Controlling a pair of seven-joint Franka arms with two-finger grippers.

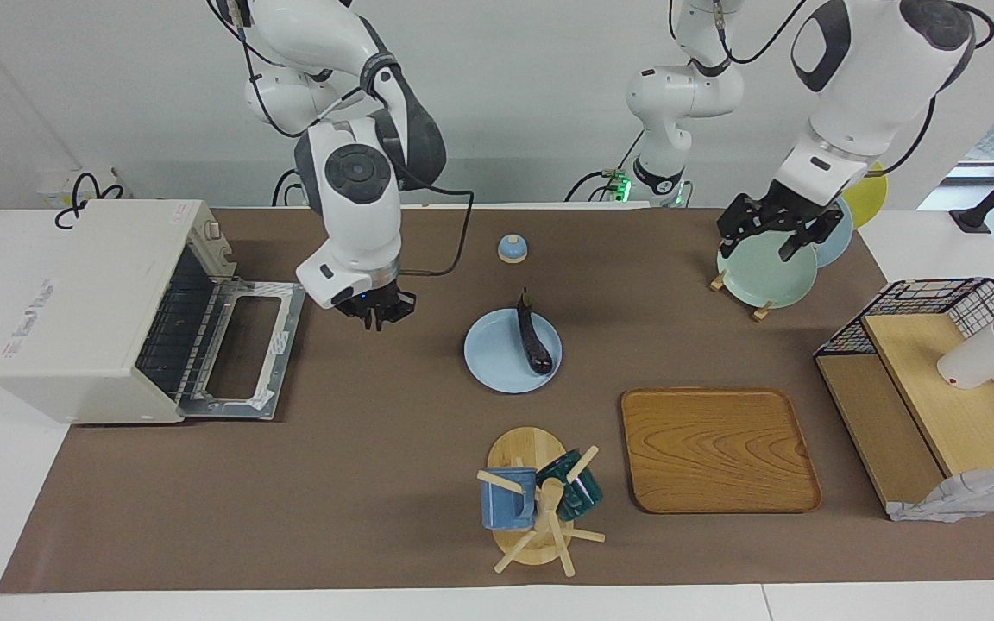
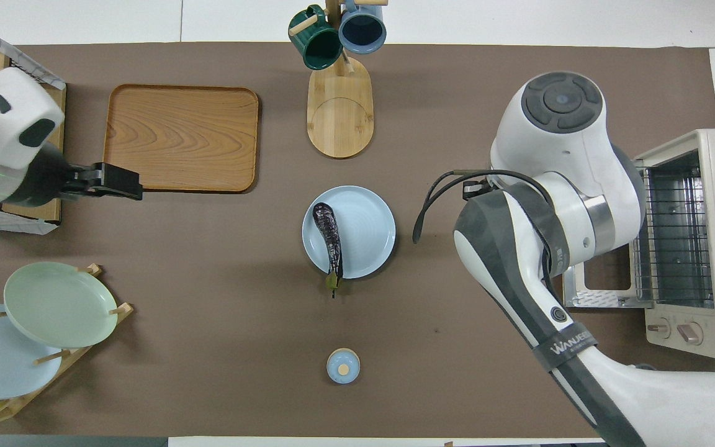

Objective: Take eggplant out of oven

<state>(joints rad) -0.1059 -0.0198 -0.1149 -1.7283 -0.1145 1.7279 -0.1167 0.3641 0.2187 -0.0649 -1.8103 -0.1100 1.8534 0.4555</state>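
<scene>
The oven [image 1: 109, 310] stands with its door folded down. Just beside the door hangs the right gripper [image 1: 376, 315], fingers apparently closed on nothing. The eggplant [image 1: 534, 338] lies on a blue plate [image 1: 493, 358] mid-table, already out. The left gripper [image 1: 773, 231] hangs open near the wooden tray. Shutting the door likely remains.

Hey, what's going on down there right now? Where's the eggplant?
Right gripper shut, empty, by the open oven. Left gripper open near the wooden tray. Eggplant out, lying on blue plate. Nothing blocking.
</scene>
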